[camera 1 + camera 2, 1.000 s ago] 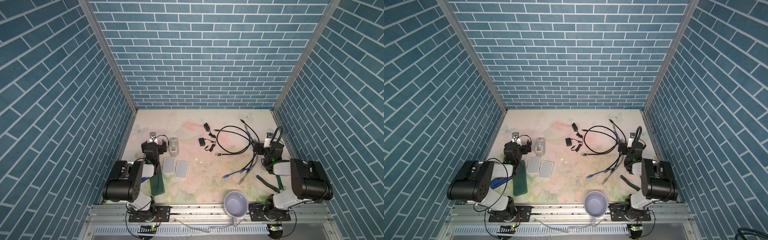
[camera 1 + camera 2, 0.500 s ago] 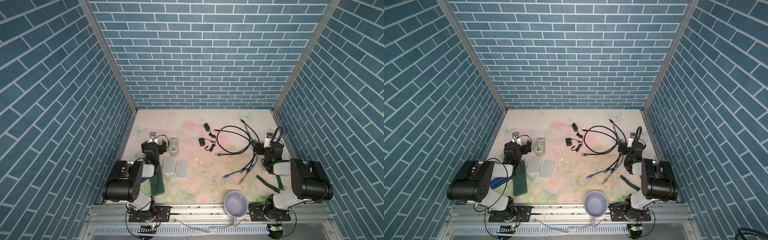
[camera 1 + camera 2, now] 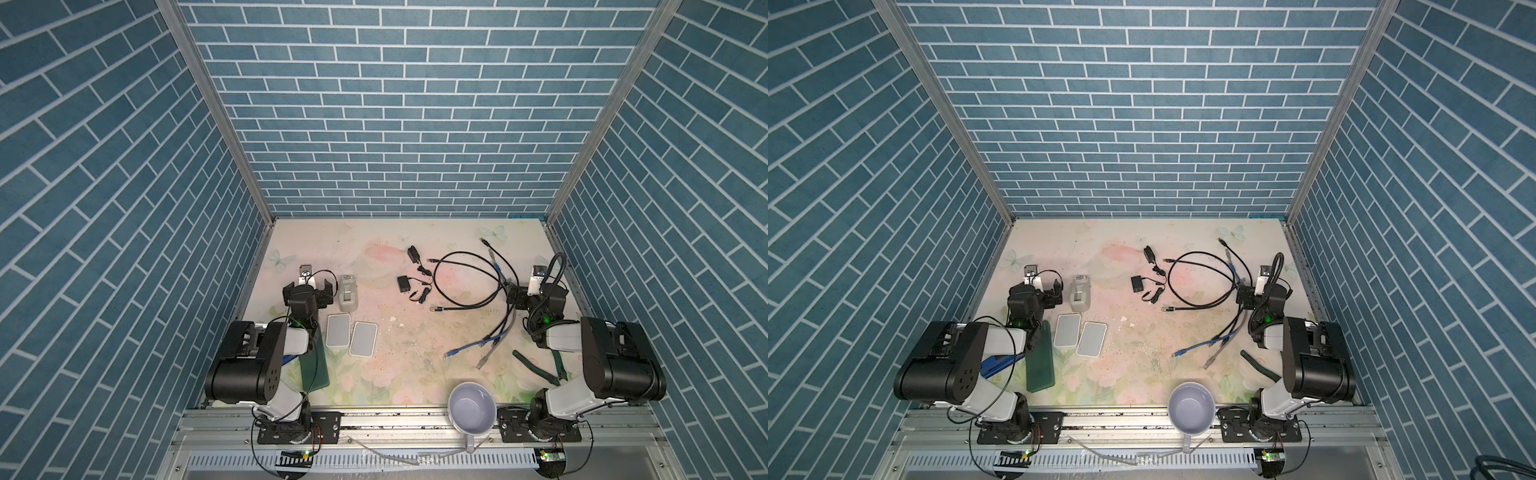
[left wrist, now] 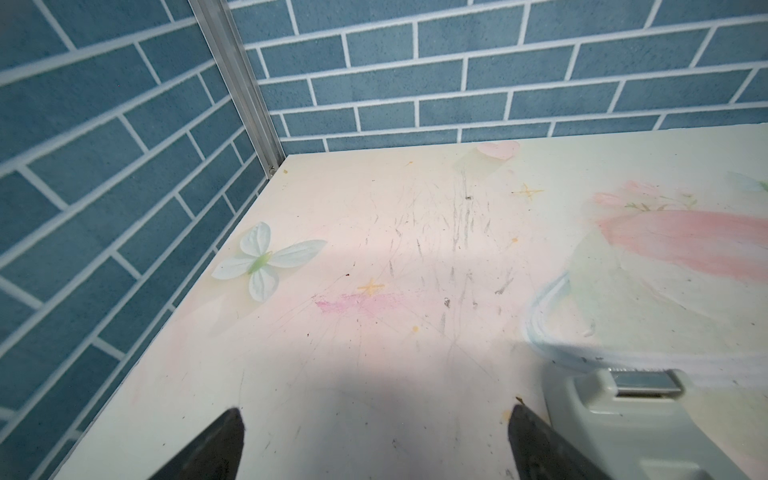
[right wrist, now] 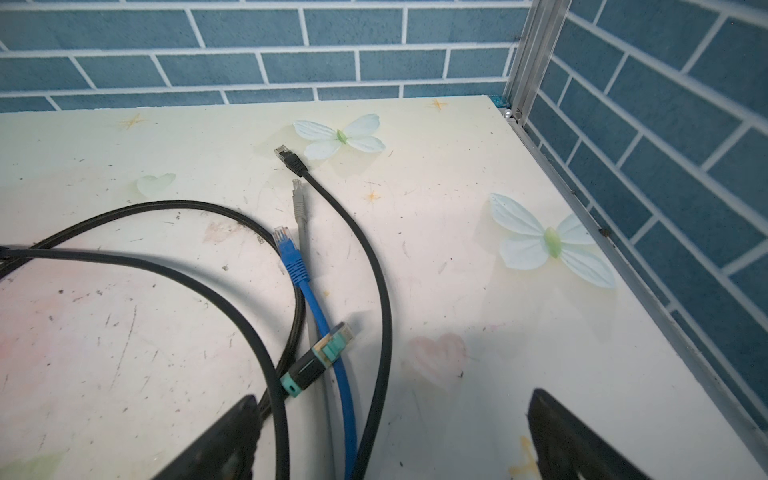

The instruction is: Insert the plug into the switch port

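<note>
Several network cables lie tangled at the right of the table. Their plugs show in the right wrist view: black, grey, blue and a teal-banded one. My right gripper stands open and low over these cables, gripping nothing. Two flat pale boxes, switches by their look, lie left of centre; no port shows. My left gripper is open over bare table behind them.
A grey device with a metal clip sits beside my left gripper. Two black adapters lie mid-table. A dark green flat case, green-handled pliers and a lavender mug lie near the front. Brick walls close three sides.
</note>
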`<state>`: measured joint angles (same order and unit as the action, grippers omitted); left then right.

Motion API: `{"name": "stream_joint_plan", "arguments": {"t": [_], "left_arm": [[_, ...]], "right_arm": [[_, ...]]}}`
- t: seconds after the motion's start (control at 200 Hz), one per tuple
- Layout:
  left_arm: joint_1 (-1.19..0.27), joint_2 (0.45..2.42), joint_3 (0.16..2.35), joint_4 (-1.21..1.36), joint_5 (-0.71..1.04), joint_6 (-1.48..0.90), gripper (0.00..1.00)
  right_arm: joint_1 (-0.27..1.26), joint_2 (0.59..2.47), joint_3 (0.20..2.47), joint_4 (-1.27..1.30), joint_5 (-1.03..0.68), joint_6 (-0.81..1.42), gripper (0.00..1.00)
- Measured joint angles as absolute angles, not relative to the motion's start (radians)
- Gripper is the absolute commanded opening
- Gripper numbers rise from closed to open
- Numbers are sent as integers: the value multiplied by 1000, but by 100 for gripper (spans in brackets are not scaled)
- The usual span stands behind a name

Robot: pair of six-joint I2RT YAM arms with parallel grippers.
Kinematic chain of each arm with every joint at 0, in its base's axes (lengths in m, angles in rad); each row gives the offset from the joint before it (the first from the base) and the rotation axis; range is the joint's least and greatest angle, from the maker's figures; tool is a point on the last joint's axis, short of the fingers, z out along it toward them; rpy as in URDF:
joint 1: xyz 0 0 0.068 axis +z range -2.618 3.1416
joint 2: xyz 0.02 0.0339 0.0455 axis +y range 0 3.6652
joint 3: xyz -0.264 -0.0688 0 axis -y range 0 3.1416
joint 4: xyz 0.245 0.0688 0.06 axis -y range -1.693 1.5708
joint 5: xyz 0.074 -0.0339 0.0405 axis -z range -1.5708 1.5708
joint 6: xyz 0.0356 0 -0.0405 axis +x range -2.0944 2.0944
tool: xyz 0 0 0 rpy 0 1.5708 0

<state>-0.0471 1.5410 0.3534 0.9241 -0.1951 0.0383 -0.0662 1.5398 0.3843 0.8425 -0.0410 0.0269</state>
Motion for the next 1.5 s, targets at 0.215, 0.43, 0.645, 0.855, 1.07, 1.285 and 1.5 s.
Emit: {"name": "stream_joint_plan", "arguments": {"t": [0.215, 0.43, 0.645, 0.855, 1.07, 1.285, 1.5], "left_arm": [[-47, 1541, 353, 924, -195, 38, 100], [-47, 1541, 353, 924, -195, 38, 100], [-47, 1541, 353, 924, -195, 38, 100], [-47, 1541, 353, 924, -195, 38, 99], [-47, 1541, 355, 914, -189, 42, 100], [-47, 1541, 356, 907, -175, 46, 100], [-51, 1461, 382, 785, -147, 62, 100]], "right_arm": [[-66, 1540, 384, 842, -41, 27, 99], [-66, 1540, 384, 842, -41, 27, 99], [-66, 1540, 384, 842, -41, 27, 99], [-66, 1540, 384, 842, -41, 27, 99], [-66, 1540, 384, 842, -41, 27, 99], [-66, 1538, 385, 836, -49, 26, 95], [-64, 1434, 462, 618, -41, 27, 94]]}}
